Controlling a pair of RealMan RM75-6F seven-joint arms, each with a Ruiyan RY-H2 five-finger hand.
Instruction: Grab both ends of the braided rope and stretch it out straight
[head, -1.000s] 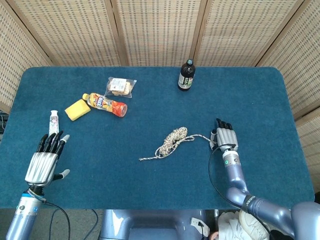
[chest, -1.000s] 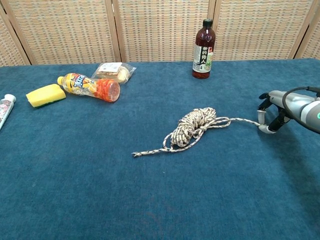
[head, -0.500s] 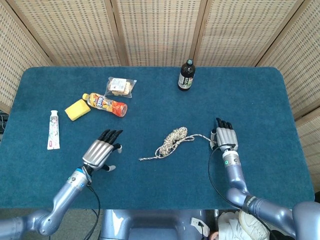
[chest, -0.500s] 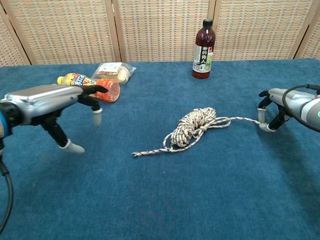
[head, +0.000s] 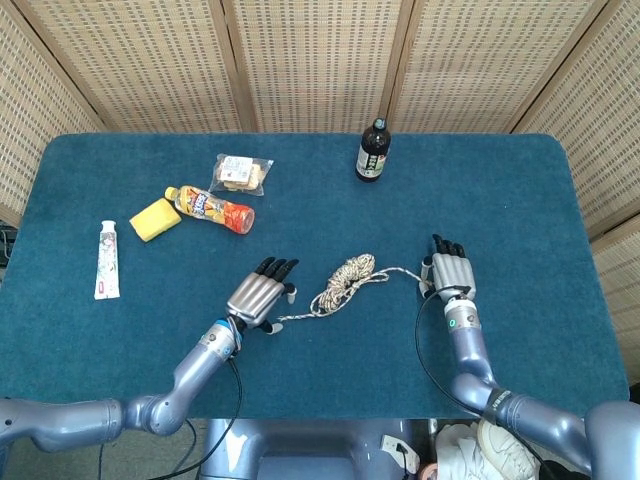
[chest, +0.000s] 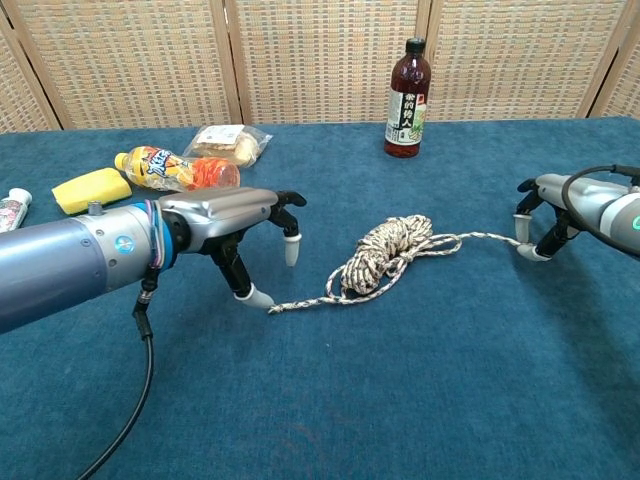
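The braided rope lies on the blue table as a loose coil with a tail running out each side. My left hand hovers just left of the left tail, fingers apart and holding nothing. One of its fingertips sits right beside the rope's frayed left end. My right hand rests at the right tail with fingers stretched forward. The rope's right end is pinched between its thumb and a fingertip.
A dark bottle stands behind the rope. At the back left lie an orange drink bottle, a snack packet, a yellow sponge and a toothpaste tube. Wicker screens close off the far side.
My left hand has swept from the table's left edge rightward to the rope's left end. The right hand and the rope have barely moved.
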